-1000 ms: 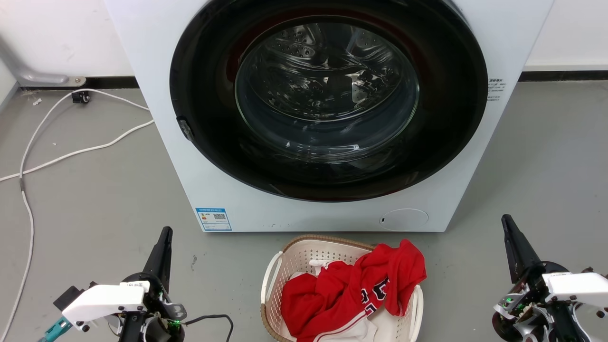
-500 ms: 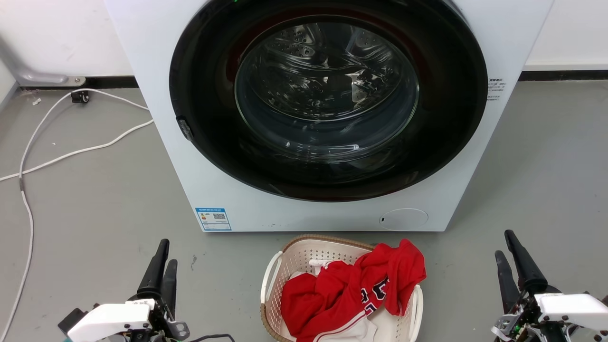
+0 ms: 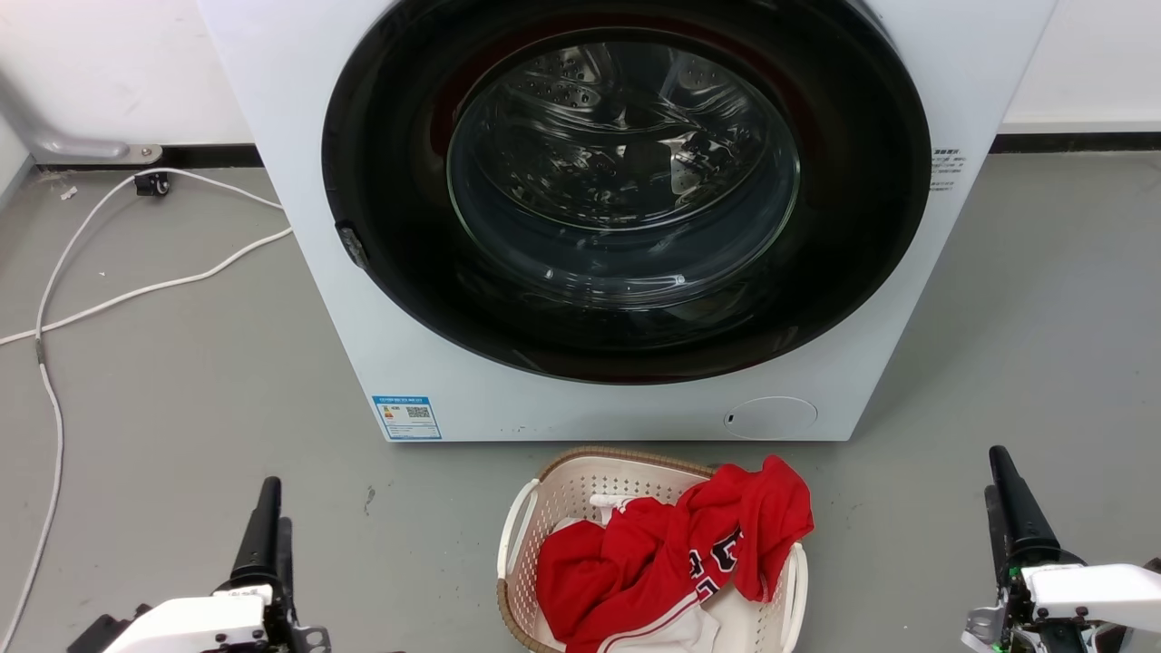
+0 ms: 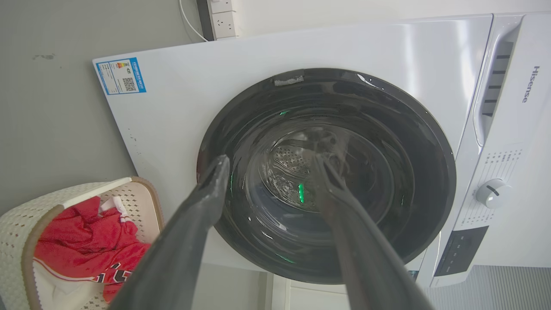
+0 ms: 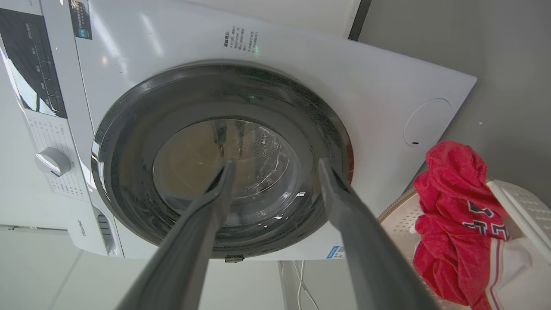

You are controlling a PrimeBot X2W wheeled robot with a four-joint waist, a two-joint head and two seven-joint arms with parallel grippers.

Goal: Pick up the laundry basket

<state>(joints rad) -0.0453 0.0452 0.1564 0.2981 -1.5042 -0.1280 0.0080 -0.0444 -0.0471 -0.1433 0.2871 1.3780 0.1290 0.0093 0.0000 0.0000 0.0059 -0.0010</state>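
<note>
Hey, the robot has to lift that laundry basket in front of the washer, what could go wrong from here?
One: the red jersey spills over the rim of the laundry basket by its right handle, so the right tool may pinch cloth and slip. Two: the basket sits close to the washer; lifting forward could bump it. Three: the left tool and right tool both stand open, well apart from the basket; an uneven grip might tilt it and spill clothes.

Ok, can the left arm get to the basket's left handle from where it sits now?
Probably yes. The left pincer is open, beside the laundry basket, with just grey floor between them. The left loop handle is uncovered; the red jersey drapes over the far side.
</note>
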